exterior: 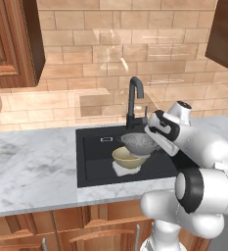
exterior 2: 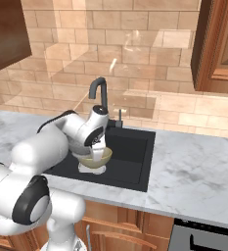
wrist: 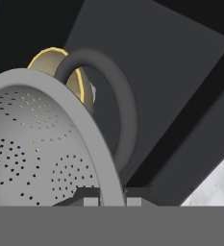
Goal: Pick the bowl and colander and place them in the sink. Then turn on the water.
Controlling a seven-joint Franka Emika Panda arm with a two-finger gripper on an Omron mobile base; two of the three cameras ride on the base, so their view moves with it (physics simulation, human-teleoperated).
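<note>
- Gripper (wrist: 109,201) clamped tight on the rim of the colander (exterior: 139,142), one finger on each side of the thin grey edge, seen close up in the hand view.
- Colander (wrist: 41,144) up in the air inside the sink (exterior: 93,169), a bit tilted, just above the bowl (exterior: 127,158).
- Touching the bowl or not: cannot tell.
- Lots of tiny holes in the grey colander wall, plus a dark loop handle (wrist: 114,105) sticking up past the rim.
- Yellow bowl (wrist: 60,65) peeking out behind the colander in the hand view.
- Bowl (exterior 2: 96,157) sitting on the black sink floor, near the front, right way up, on a small white patch (exterior: 119,170).
- Sink (exterior 2: 135,166) set into a white marble counter (exterior: 32,166).
- Tall dark curved faucet (exterior: 134,100) at the back of the sink, just behind the colander.
- Faucet (exterior 2: 100,95) close above the robot's hand from the right side.
- Tan brick wall (exterior: 110,59) behind, brown wood cupboards (exterior: 12,41) up high.
</note>
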